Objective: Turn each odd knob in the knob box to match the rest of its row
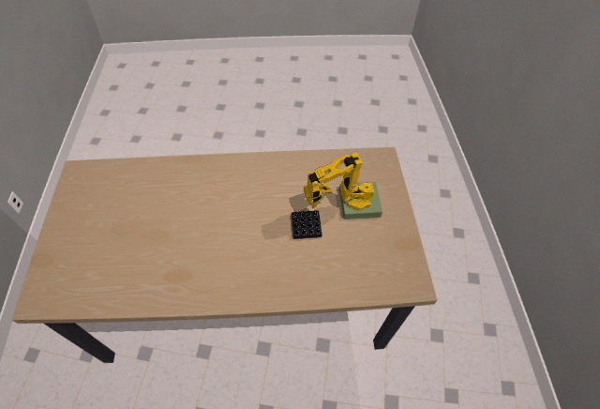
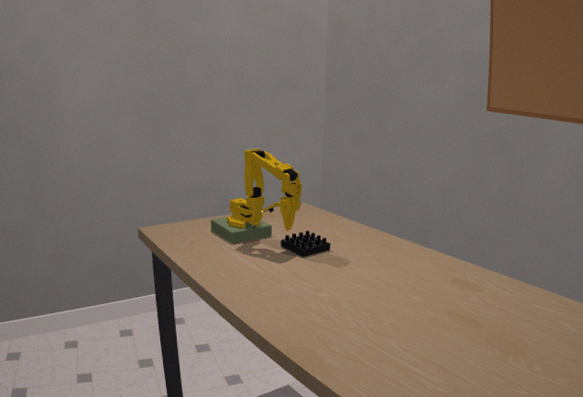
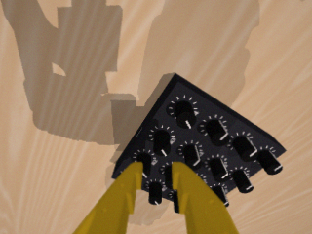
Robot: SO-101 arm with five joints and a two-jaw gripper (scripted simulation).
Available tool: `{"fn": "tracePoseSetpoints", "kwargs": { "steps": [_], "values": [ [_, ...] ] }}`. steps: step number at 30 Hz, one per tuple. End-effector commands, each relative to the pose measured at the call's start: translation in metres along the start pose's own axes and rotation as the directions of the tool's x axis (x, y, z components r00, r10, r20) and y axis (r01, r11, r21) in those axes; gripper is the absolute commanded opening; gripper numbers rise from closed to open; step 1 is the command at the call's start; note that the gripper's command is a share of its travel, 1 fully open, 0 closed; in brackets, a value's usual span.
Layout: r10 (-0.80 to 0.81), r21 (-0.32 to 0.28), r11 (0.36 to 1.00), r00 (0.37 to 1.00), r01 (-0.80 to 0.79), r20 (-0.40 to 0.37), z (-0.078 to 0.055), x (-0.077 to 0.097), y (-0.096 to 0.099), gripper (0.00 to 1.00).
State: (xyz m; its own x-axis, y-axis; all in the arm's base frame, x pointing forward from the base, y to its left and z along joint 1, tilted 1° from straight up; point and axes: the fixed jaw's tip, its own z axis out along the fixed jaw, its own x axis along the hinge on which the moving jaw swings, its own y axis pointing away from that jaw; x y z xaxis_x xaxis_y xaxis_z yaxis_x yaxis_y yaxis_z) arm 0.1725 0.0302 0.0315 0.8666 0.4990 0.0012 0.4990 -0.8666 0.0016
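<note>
Two yellow fingertips of the gripper (image 1: 313, 204) (image 2: 288, 229) (image 3: 157, 168) stand narrowly apart with nothing visible held between them; in the wrist view a slim gap shows there, so I read the gripper as nearly closed and unloaded. It points down, above the surface and just beside the knob box (image 1: 306, 235) (image 2: 303, 252) (image 3: 168, 93), near the box's edge on the far side in the top view. From the fingertips, the box lies lower and toward the near long edge of the table, so the coming move probably needs a short shift over the chosen knob, then a descent. Seen from the wrist, the box sits turned aslant, a corner toward the top of the view, and its black knobs lean across the picture with white pointer lines; the finger hides part of the nearest ones. The corner knob (image 3: 185, 118) appears in full, but which knob is the odd one in its row I cannot tell. Neighbouring knobs stand close together, so a wide opening or a slanted approach could nudge one that should keep its mark. The single arm (image 1: 334, 168) (image 2: 271, 161) reaches over from its green base block (image 1: 378, 213) (image 2: 230, 237), beside the box. Beyond the box, the wooden table (image 1: 145, 230) (image 2: 376, 299) runs on well past it, away from the base, which should leave room around its outer sides.
</note>
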Motion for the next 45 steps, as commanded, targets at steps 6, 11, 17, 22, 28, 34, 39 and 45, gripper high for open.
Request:
{"fn": "tracePoseSetpoints", "kwargs": {
  "steps": [6, 11, 17, 22, 28, 34, 39, 45],
  "values": [
    [-0.004, -0.002, 1.0, 1.0, 0.004, -0.01, -0.001, -0.003, 0.0, 0.08],
    [-0.032, -0.002, 0.999, 0.999, 0.032, -0.01, -0.001, -0.002, -0.001, 0.08],
    [-0.158, -0.003, 0.987, 0.987, 0.158, -0.01, -0.001, 0.0, -0.005, 0.09],
    [-0.245, -0.004, 0.969, 0.969, 0.245, -0.01, -0.001, 0.001, -0.007, 0.09],
    [-0.401, -0.005, 0.916, 0.916, 0.401, -0.009, -0.001, 0.004, -0.012, 0.09],
    [-0.469, -0.006, 0.883, 0.883, 0.469, -0.009, -0.001, 0.005, -0.015, 0.1],
    [-0.473, -0.006, 0.881, 0.881, 0.472, -0.009, -0.001, 0.005, -0.015, 0.1],
    [-0.473, -0.006, 0.881, 0.881, 0.473, -0.009, -0.001, 0.005, -0.015, 0.1]
  ]
}}
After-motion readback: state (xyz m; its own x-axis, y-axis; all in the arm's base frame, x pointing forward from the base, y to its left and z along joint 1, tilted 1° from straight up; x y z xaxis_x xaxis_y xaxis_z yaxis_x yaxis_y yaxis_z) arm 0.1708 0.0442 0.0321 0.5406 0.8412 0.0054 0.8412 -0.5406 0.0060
